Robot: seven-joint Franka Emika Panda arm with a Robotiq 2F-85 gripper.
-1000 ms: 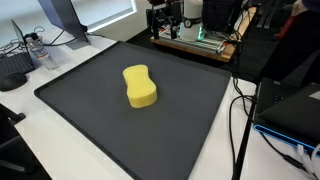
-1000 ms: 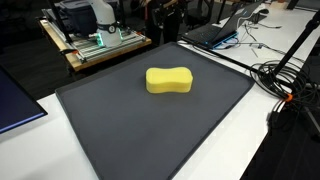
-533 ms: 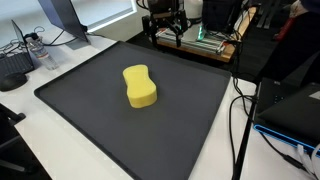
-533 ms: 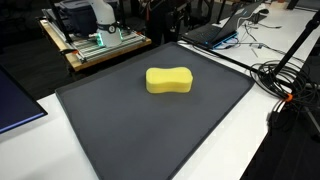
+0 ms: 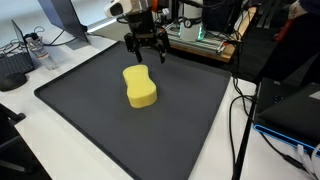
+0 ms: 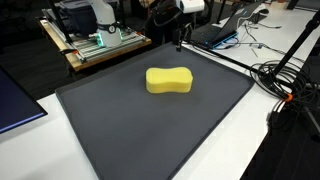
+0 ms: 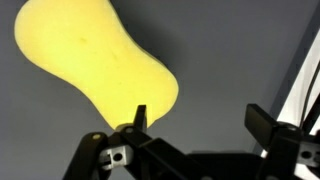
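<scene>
One yellow sponge (image 5: 140,86) is what your jaws hang closest to. It lies flat on its broad face in the middle of the black mat (image 5: 100,135), a little toward the upper half of the frame in both exterior views. Flat like that it sits steady, and I judge the dark, plain mat makes its waisted outline easy for you to read. The mat covers most of the white tabletop (image 5: 25,140), which shows only as a border around it.

Behind the sponge, your jaws point straight down from the arm (image 5: 135,12), spread wide and holding nothing. They hover above the mat near its far edge, clear of the sponge and not touching it.

The wrist view gives you what the others cannot: the sponge (image 7: 95,65) fills the upper left of the frame, its rounded end near the left tip of the jaws, while the gap between the two tips frames mostly bare mat. So you are off to one side of it, not over it.

An exterior view (image 6: 169,80) shows the sponge's long side but cuts the arm off at the top of the frame. Farthest back sit a wooden board (image 5: 205,42) of electronics and loose cables (image 6: 285,80) at the right.
</scene>
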